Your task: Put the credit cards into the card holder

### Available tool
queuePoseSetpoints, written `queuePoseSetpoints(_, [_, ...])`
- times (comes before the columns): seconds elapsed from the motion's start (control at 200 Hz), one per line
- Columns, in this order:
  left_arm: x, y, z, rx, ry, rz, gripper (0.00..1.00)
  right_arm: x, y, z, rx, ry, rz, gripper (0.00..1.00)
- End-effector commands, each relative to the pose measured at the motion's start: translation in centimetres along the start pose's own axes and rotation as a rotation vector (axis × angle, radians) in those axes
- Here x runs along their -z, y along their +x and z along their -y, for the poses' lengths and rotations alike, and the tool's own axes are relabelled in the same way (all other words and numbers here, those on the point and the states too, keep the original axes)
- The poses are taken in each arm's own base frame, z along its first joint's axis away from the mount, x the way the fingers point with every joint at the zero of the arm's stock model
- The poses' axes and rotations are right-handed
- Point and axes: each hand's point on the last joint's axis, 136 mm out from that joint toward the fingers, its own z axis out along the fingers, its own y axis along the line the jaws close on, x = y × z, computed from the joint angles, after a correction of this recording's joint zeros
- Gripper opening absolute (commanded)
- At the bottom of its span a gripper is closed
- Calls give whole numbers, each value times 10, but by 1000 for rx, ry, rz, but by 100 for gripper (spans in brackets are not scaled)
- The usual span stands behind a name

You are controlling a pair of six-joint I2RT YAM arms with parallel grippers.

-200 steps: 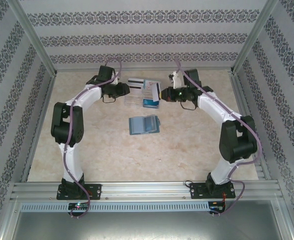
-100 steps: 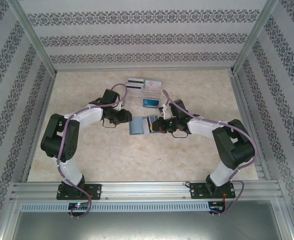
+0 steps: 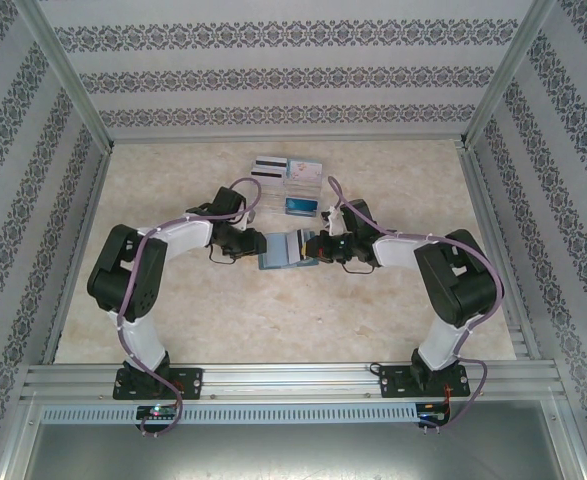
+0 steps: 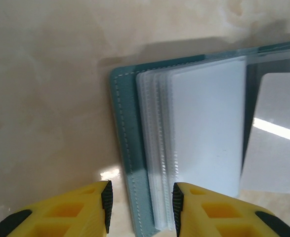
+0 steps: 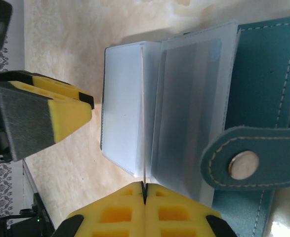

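The card holder [image 3: 285,250] lies open on the table [image 3: 223,320] between my arms — right jaws clenched on one card [image 5: 143,113] edge-on over its sleeves, left jaws released astride its edge — so I judge insertion barely begun, more credit cards [image 3: 299,206] waiting in the far tray [image 3: 269,196].

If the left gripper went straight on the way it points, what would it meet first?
Probably the card holder: its teal edge lies between the left gripper's open fingers, though height above it is unclear.
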Motion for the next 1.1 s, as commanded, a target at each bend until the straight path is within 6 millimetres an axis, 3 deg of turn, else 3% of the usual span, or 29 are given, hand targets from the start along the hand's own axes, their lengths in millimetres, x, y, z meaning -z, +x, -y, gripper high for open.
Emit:
queuePoseSetpoints(0.0, [-9, 7, -3, -2, -25, -35, 39, -4, -3, 2, -11, -27, -6, 0])
queuePoseSetpoints(0.35, [-15, 11, -3, -2, -25, -46, 38, -14, -7, 2, -46, -55, -40, 0])
queuePoseSetpoints(0.884, [-22, 13, 1, -7, -14, -56, 34, -31, 4, -3, -60, -65, -103, 0])
queuePoseSetpoints(1.099, [-20, 15, 0, -4, -19, -54, 31, -14, 7, 11, -122, 38, -21, 0])
